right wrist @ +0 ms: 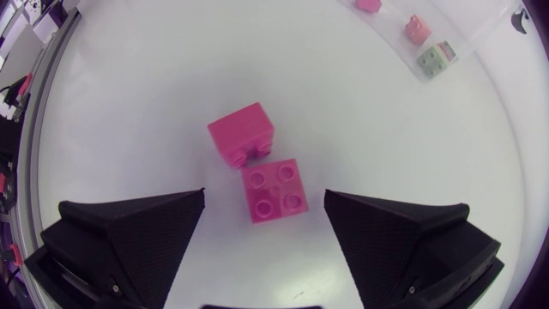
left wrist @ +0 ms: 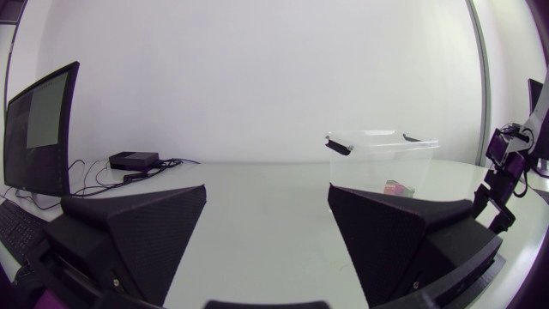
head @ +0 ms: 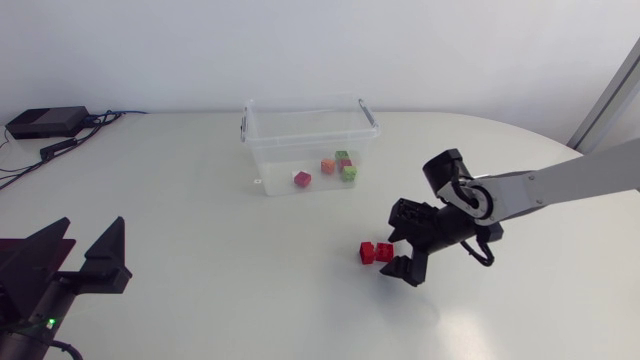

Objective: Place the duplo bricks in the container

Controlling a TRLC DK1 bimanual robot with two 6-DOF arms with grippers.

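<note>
white table [head: 250,300] is lying broad, edge rounded | plain pale wall [head: 300,50] is standing behind | light is seemingly falling evenly

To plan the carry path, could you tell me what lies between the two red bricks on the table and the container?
Nothing: in the head view, only bare table separates the red bricks from the container.

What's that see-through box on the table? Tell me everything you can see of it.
The container is a rectangular tub of clear, plastic-looking material, with a dark clip handle at each short end. It has no lid on and stands upright on the white table, toward its far side. Several small coloured bricks lie on its floor; nothing else touches it.
</note>
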